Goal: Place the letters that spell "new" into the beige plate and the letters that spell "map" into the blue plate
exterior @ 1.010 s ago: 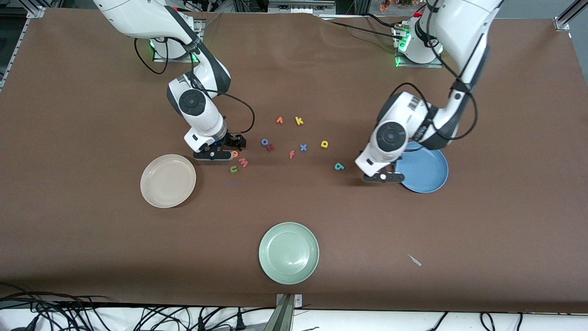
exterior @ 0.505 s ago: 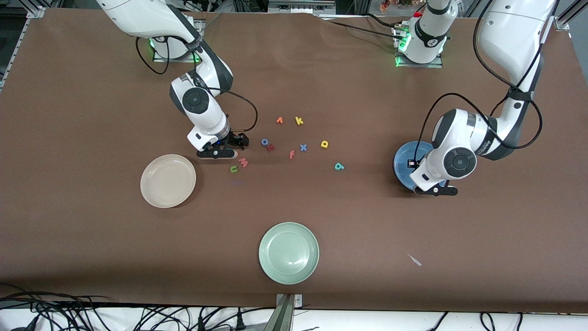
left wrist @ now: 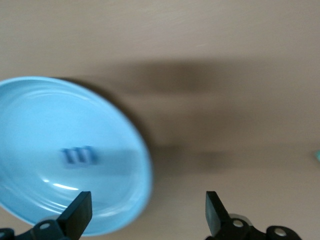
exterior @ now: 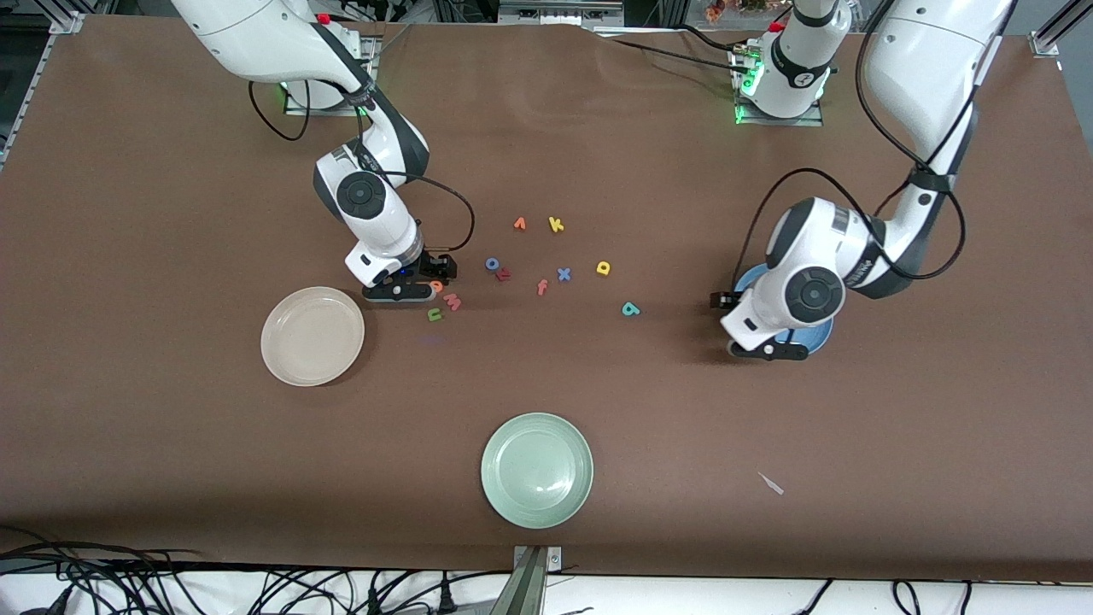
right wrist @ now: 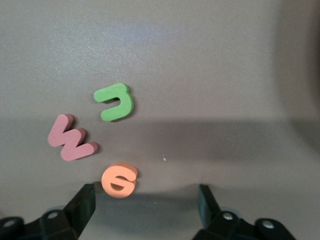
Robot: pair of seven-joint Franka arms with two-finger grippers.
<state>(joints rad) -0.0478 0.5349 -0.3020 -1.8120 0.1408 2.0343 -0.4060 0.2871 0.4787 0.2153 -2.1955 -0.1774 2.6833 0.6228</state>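
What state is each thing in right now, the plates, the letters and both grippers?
blue plate: holds the m.
beige plate: no letters in it.
n, e, w: loose on the table.
a, p: loose on the table.
left gripper: open, over the blue plate's edge.
right gripper: open, low beside the e.

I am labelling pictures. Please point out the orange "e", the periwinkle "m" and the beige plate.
orange "e" [right wrist: 119, 180]: right wrist view, its middle.
periwinkle "m" [left wrist: 79, 156]: left wrist view, its middle.
beige plate [exterior: 312, 336]: front view, bare centre.
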